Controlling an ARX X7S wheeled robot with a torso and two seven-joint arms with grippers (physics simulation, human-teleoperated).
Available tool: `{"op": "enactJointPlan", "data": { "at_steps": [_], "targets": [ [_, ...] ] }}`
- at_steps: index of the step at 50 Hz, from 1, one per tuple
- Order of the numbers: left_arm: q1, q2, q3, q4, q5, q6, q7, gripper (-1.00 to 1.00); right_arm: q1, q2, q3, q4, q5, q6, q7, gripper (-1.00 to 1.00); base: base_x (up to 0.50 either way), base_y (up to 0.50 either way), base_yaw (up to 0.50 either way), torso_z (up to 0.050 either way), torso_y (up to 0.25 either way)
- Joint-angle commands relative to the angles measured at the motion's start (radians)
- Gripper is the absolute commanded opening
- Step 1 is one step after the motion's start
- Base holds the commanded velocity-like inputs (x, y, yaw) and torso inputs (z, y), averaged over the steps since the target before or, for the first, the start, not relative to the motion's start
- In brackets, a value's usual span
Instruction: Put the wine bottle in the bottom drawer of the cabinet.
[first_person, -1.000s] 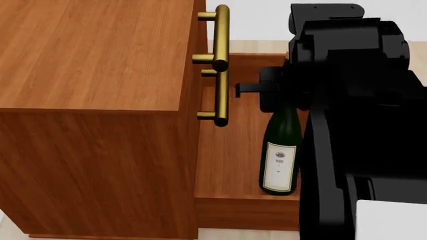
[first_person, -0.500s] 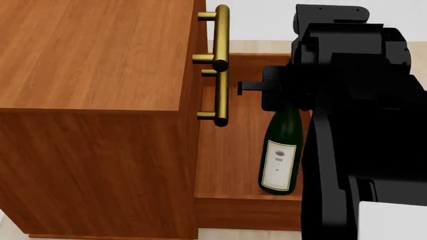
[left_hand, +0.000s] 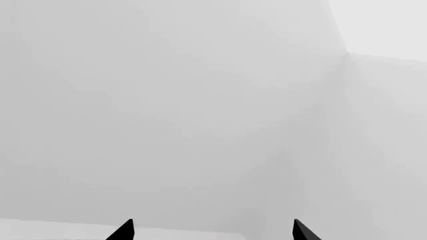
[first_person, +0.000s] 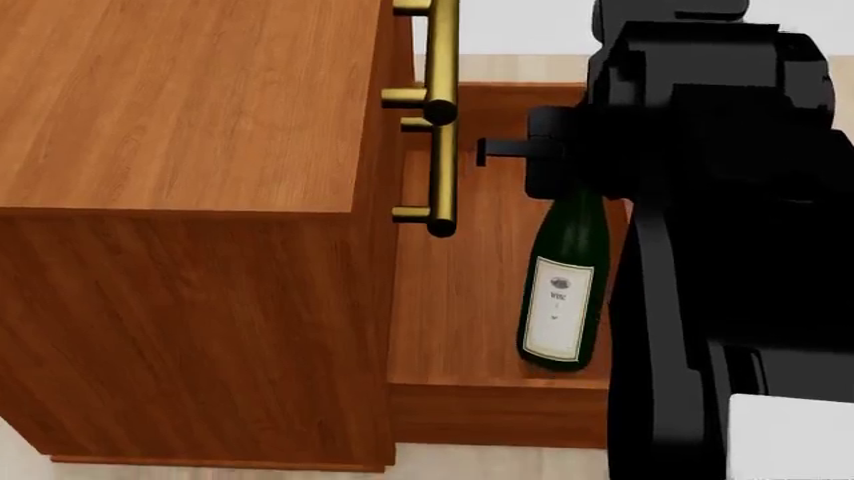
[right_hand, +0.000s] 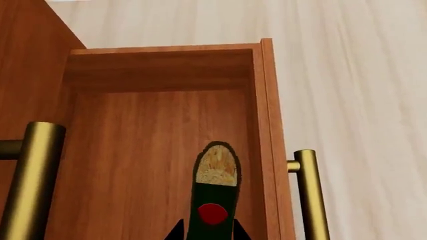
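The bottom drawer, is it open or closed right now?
Open. The bottom drawer is pulled out from the cabinet, its wooden floor exposed, and the wine bottle stands inside it.

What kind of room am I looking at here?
Probably a bare simulated home interior: a wood-grain cabinet with brass handles, a pale plank floor, and a wine bottle standing in the open bottom drawer.

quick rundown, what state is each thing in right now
wine bottle: corked, tilted, base inside the drawer, neck held
bottom drawer: pulled open
cabinet: upper drawers closed
right gripper: shut on the bottle neck
left gripper: open, holding nothing
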Motion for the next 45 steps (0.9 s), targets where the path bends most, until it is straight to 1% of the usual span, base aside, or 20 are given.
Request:
{"op": "enactJointPlan", "data": {
  "at_steps": [1,45],
  "targets": [
    [0.004,-0.005,0.010,0.003,0.018,0.002,-0.001,1.00,-0.090,-0.004,-0.007,0.000,-0.027,0.023,-0.012,-1.00,0.00,0.00,0.00,0.000,-0.166],
    [0.008,-0.008,0.019,0.000,0.023,0.012,-0.003,1.00,-0.090,-0.004,-0.007,0.000,-0.027,0.023,-0.012,-1.00,0.00,0.00,0.00,0.002,-0.182]
  ]
}}
